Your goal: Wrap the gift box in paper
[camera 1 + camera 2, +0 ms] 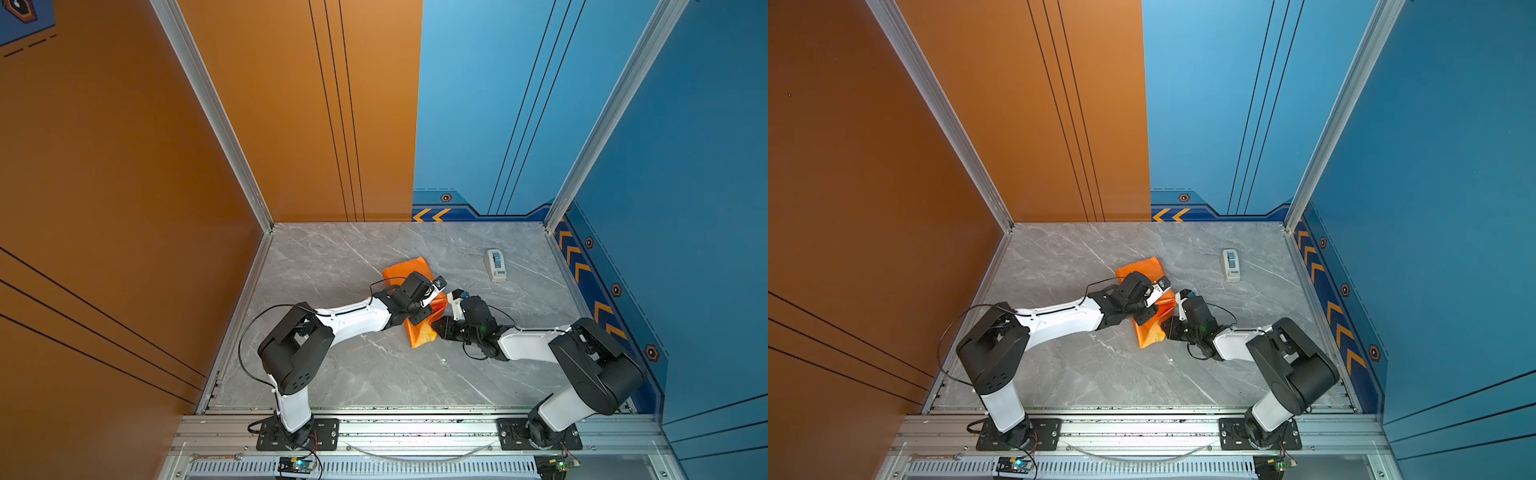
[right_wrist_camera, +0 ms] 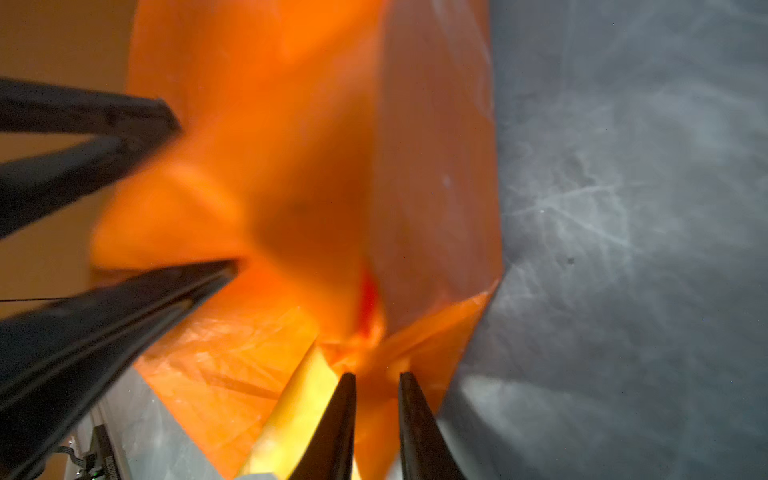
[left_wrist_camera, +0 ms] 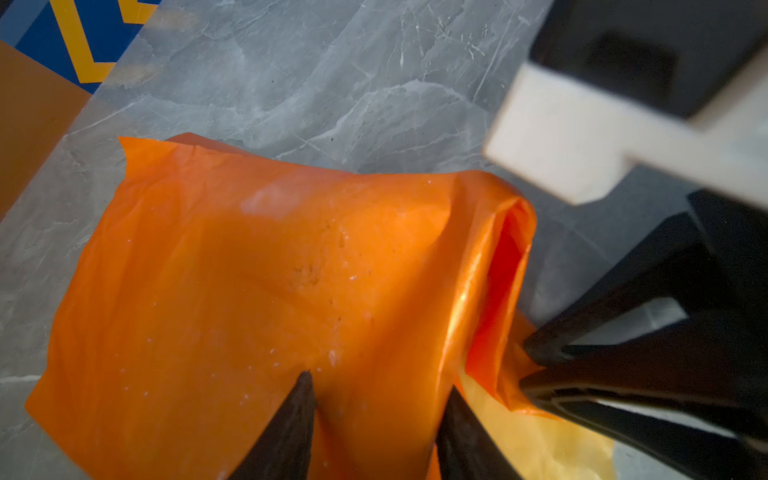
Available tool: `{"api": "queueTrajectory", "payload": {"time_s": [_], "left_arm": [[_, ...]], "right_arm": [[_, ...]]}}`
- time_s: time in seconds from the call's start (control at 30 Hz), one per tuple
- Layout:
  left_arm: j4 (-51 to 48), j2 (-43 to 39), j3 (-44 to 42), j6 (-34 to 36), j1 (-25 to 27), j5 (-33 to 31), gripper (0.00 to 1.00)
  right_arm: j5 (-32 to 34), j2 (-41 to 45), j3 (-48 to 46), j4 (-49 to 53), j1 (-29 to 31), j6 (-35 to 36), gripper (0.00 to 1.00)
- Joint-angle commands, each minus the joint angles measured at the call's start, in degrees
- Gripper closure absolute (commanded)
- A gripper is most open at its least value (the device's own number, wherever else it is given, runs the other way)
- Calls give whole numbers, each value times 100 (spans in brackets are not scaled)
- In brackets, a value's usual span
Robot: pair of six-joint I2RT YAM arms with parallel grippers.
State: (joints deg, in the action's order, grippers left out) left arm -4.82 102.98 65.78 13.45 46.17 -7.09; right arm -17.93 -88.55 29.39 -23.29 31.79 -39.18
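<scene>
Shows one paper (image 1: pixel 405 269), orange face out, bundled mid-table; one tape dispenser (image 1: pixel 495 265) far right; two grippers. Leaves gift box unseen. Sets left gripper (image 3: pixel 382 415) spread, tips on bundle; right gripper (image 2: pixel 378 415) narrowly parted around a near-right fold, yellow underside showing, grip blurred, untellable.

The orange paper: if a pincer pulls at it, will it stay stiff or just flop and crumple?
Probably floppy: the paper drapes in soft folds and its end curls into a loose roll. It is likely thin and light, since light seems to glow through it in the right wrist view. Its glossy face may be somewhat slippery.
</scene>
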Motion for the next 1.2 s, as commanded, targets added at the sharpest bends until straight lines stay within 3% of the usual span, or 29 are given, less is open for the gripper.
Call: {"api": "queueTrajectory", "payload": {"time_s": [0.0, 0.13, 0.27, 0.8, 1.17], "left_arm": [[-292, 31, -185, -158, -37, 276, 54], [-278, 47, -162, -159, -32, 288, 54], [-277, 47, -149, -161, -34, 287, 54], [-256, 73, -135, -163, -30, 383, 55], [-230, 61, -178, -178, -33, 392, 55]], "right_arm": [[-3, 555, -167, 246, -298, -70, 77], [-353, 682, -63, 593, -690, -269, 86], [-321, 510, 48, 644, -497, -384, 94], [97, -543, 444, -485, -52, -740, 96], [390, -1229, 506, -431, 58, -668, 96]]}}
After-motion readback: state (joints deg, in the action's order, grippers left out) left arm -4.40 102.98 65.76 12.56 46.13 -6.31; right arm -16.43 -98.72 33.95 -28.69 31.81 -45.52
